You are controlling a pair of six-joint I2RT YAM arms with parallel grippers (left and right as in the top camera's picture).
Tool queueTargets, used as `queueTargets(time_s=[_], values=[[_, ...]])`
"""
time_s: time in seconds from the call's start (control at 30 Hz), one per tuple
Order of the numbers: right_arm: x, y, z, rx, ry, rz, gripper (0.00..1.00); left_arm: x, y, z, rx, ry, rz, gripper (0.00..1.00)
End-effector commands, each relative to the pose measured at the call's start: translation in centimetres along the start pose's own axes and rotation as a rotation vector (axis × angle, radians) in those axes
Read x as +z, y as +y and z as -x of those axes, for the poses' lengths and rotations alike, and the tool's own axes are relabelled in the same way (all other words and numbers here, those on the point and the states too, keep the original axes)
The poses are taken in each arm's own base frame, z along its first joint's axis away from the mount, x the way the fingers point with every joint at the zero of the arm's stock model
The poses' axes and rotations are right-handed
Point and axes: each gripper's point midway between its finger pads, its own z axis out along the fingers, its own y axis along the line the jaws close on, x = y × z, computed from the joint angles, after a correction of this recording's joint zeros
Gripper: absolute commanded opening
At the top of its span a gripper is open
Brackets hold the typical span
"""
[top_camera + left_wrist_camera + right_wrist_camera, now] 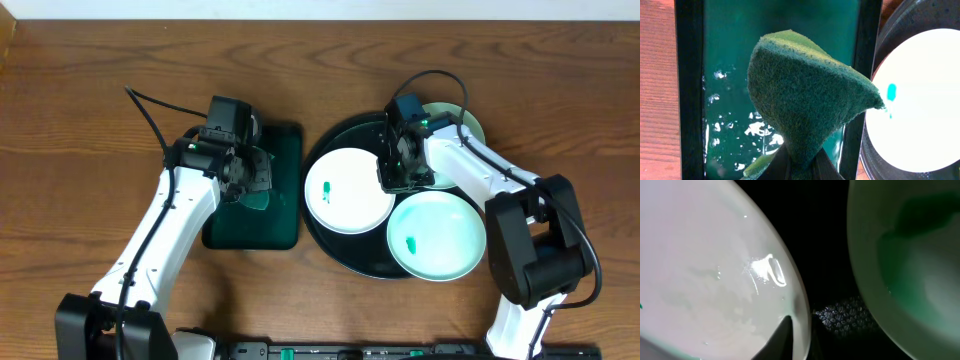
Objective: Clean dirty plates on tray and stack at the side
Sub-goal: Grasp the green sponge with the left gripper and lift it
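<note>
The round black tray [338,252] carries three plates. A white plate [345,190] with a small green smudge lies at its left. A pale mint plate [435,235] with a smudge sits at the front right, and a third plate [462,122] at the back is partly hidden by my right arm. My right gripper [400,178] is shut on the white plate's right rim. In the right wrist view one fingertip [784,336] lies on the plate [715,270]. My left gripper [255,185] is shut on a green sponge [805,95], which hangs above the dark green rectangular tray [725,50].
The dark green rectangular tray [285,150] lies left of the round tray, with wet patches on its floor. Brown wooden tabletop [90,130] surrounds both. In the left wrist view the white plate [925,100] and the black tray's rim [872,150] are close on the right.
</note>
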Motion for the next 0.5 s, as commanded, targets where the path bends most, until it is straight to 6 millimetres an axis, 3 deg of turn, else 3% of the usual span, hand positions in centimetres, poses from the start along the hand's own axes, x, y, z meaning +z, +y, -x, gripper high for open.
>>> queueTargets(time_s=[0.0,0.17,0.33,0.37,0.47], values=[[0.38,0.35,-0.26,-0.001,0.007,0.005,0.07,0.01,0.04,0.02,0.017,-0.003,0.002,0.07],[0.38,0.40,-0.07,-0.002,-0.001,0.007,0.10,0.01,0.04,0.02,0.017,-0.003,0.002,0.07],[0.38,0.46,0.12,0.020,-0.009,0.008,0.31,0.01,0.04,0.02,0.017,-0.003,0.002,0.07],[0.39,0.48,0.14,0.022,-0.010,0.009,0.31,0.01,0.04,0.02,0.017,-0.003,0.002,0.08],[0.40,0.42,0.03,0.029,-0.006,0.004,0.02,0.01,0.04,0.02,0.017,-0.003,0.002,0.07]])
